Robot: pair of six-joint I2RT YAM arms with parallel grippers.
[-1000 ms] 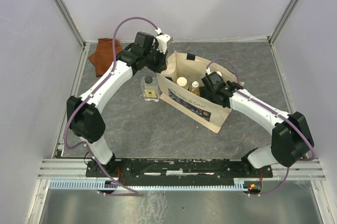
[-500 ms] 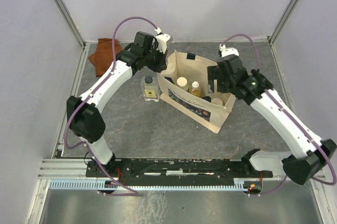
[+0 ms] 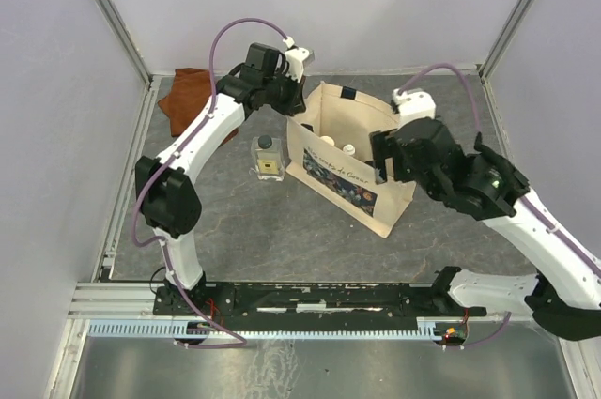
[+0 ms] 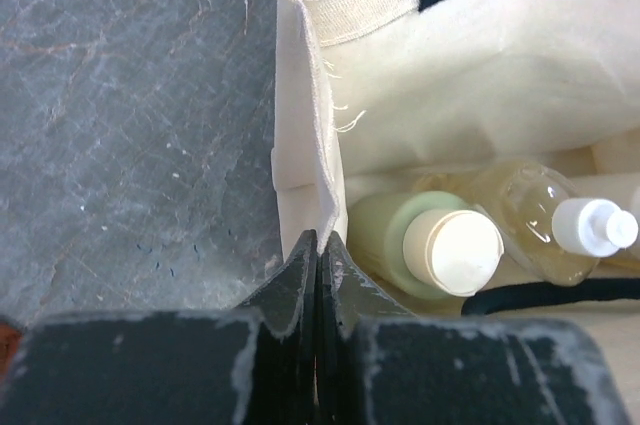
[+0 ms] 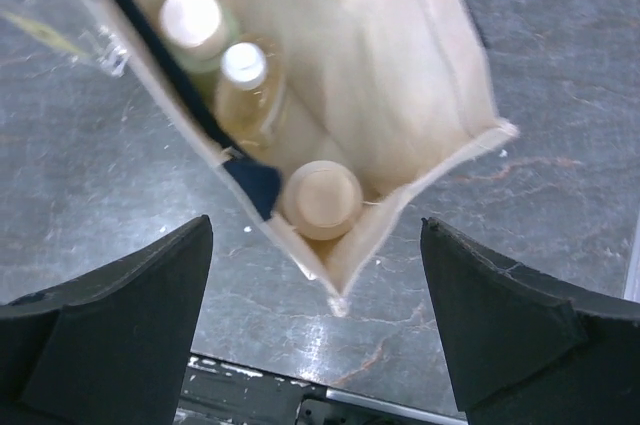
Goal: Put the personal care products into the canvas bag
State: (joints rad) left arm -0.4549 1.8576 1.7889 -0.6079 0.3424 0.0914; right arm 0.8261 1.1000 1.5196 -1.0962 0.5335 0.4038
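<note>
The canvas bag (image 3: 349, 181) stands on the grey table (image 3: 244, 225) with its mouth up and its printed panel facing the arm bases. The left gripper (image 4: 318, 245) is pressed together on the rim at the bag's far-left corner, pinching one fold of canvas. The right gripper (image 5: 315, 230) hangs above the bag's right end with its fingers spread wide, touching nothing.

Three bottles stand inside along the bag's front wall: the olive-green cylinder (image 5: 192, 17) toward the left end, the amber flat bottle (image 5: 245, 80) just beside it, and the cream cylinder (image 5: 322, 197) tucked into the right corner. The clear square bottle (image 3: 267, 157) is outside, upright on the table just beside the bag's left end, below the pinched corner. The rust-brown cloth (image 3: 188, 99) lies well to the bag's left, in the far corner.

Bare table runs in front of the bag and behind it. The bag's interior behind the three bottles is open from end to end.

A second ago the right gripper was down inside the bag's right end — it has since lifted clear and the arm has swung out to the right. The left gripper has shifted slightly, level, at the same corner, and the bag now stands taller with a narrower mouth. The clear square bottle has not moved.
</note>
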